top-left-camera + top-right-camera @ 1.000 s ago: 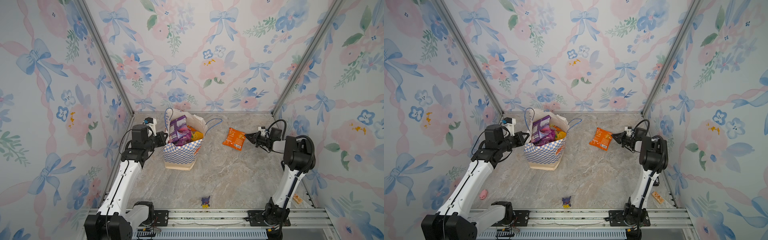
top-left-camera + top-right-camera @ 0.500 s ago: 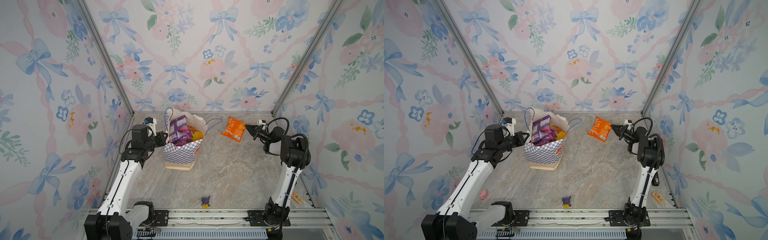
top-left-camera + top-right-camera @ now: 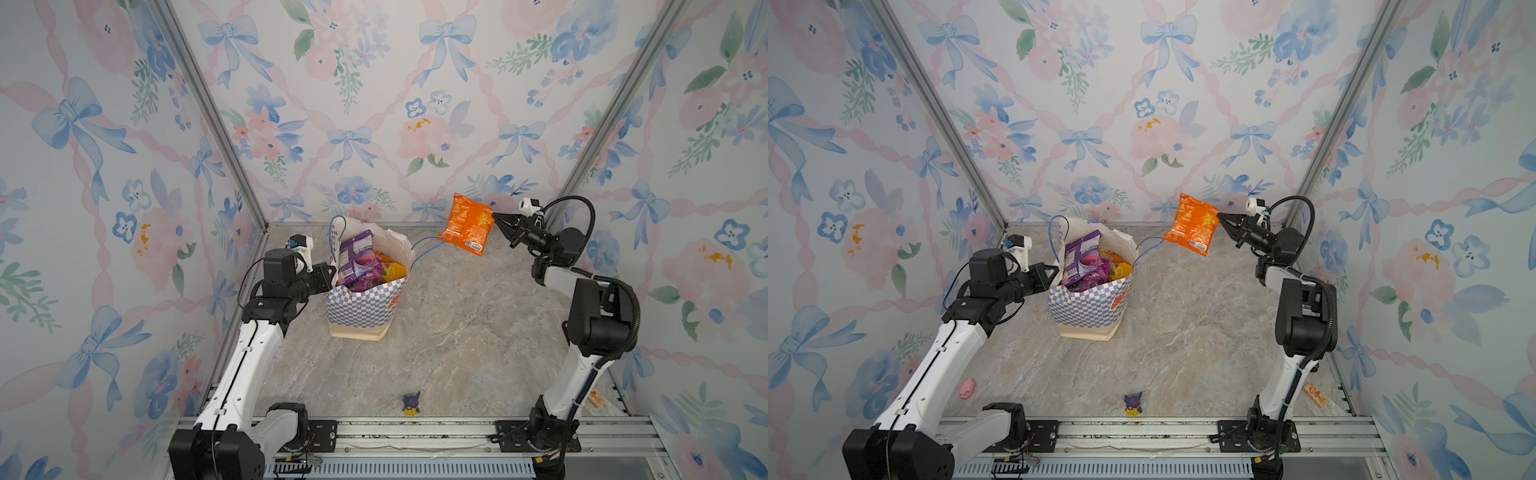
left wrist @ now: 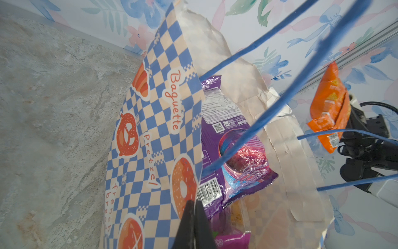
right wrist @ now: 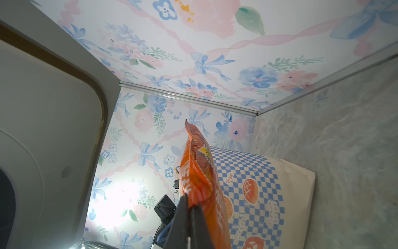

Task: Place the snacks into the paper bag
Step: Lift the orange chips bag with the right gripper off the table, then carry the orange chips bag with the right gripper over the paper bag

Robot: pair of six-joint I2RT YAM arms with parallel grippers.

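Observation:
The paper bag [image 3: 362, 306] [image 3: 1088, 305] [image 4: 150, 129] [image 5: 258, 194] stands upright at the back left of the table, checkered blue and cream. A purple packet [image 3: 357, 259] [image 3: 1081, 259] [image 4: 237, 155] and yellow-orange packets [image 3: 392, 271] stick out of its mouth. My left gripper [image 3: 330, 274] [image 3: 1054, 272] [image 4: 195, 203] is shut on the bag's left rim. My right gripper [image 3: 496, 218] [image 3: 1222, 217] [image 5: 189, 201] is shut on an orange snack packet's [image 3: 467, 228] [image 3: 1192, 228] [image 4: 327, 107] [image 5: 200, 172] edge, holding it in the air to the right of the bag.
A tiny purple-and-yellow figurine [image 3: 411, 405] [image 3: 1133, 404] stands near the front rail. A small wooden block [image 3: 596, 400] [image 3: 1315, 395] lies by the right arm's base. A pink object [image 3: 966, 388] lies beside the left arm. The bag's blue cord handle [image 3: 428, 245] hangs out to the right.
My right gripper has lifted the orange packet up off the table. The left arm and the bag have stayed put.

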